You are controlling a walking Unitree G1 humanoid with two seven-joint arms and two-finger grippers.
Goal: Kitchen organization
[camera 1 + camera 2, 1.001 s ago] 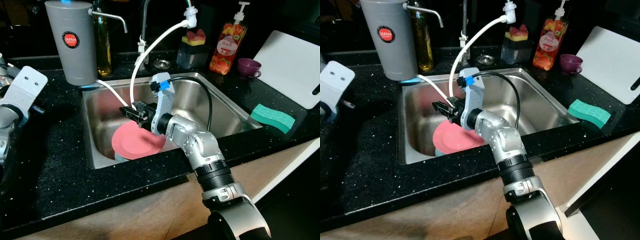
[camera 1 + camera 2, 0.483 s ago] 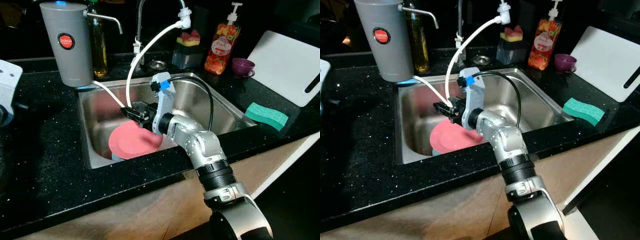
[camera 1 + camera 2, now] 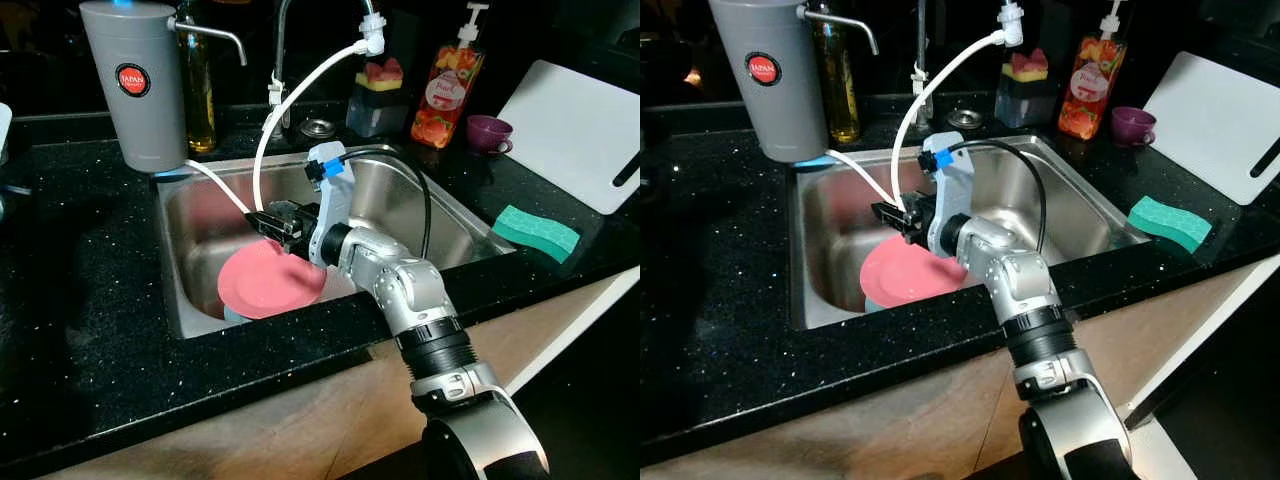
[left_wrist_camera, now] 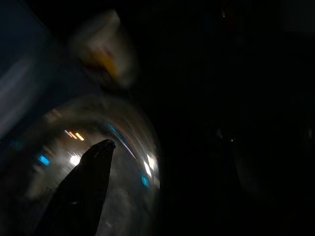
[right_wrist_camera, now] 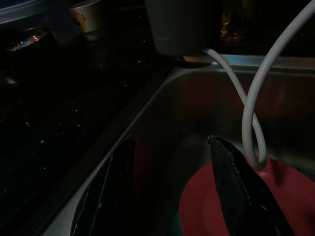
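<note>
The right hand (image 3: 262, 219) reaches into the steel sink (image 3: 455, 222) from the near right, its silver arm crossing the near rim. Its two black fingers (image 5: 236, 191) stand apart with nothing between them, poised just above the far edge of a pink plate (image 3: 268, 285). The plate lies low in the left half of the sink, resting on something bluish that peeks out under its near edge. A white hose (image 3: 290, 100) runs from the tap (image 3: 285, 40) down into the sink and loops just beside the right hand; in the right wrist view the loop (image 5: 253, 113) hangs next to one finger, and whether they touch cannot be told.

On the black speckled table (image 3: 90, 300), a tall grey water filter (image 3: 138, 85) with a red round label stands at the far left corner of the sink, with an oil bottle (image 3: 200, 90) just to its right. Behind the sink sit a sponge holder (image 3: 376, 95) and an orange soap dispenser (image 3: 448, 85). Farther right are a small purple cup (image 3: 493, 133) and a white cutting board (image 3: 585, 130), and a green sponge (image 3: 535, 233) lies on the table near the right rim of the sink.

The left wrist view is very dark; one black finger (image 4: 81, 191) of the left hand shows against a dim rounded shiny surface, and whether that hand is apart or together cannot be told.
</note>
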